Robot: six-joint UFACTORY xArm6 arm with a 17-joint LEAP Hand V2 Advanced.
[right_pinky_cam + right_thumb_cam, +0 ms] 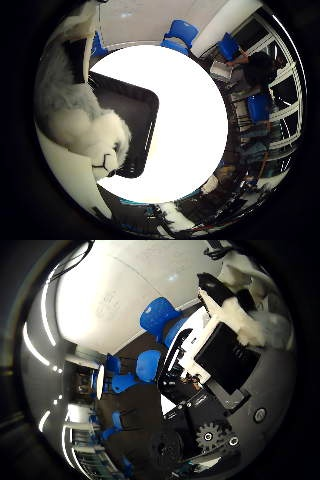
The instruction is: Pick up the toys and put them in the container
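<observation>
In the little finger side palm view a fluffy white and grey plush toy (75,110) fills the side of the picture, close to the palm and high above the table. Its face with a dark nose (105,157) hangs over the edge of a black rectangular container (135,115). The container stands on a round white table (190,110) and looks empty where its inside shows. A white finger (68,178) lies along the toy. The thumb side palm view shows my hand (235,335) with its white and black fingers curled in; some of the toy's fluff shows there.
Blue chairs (182,32) stand beyond the table, and several more show in the thumb side palm view (158,315). Shelving (285,110) runs along the room's side. A pale fluffy thing (180,215) lies past the table's edge.
</observation>
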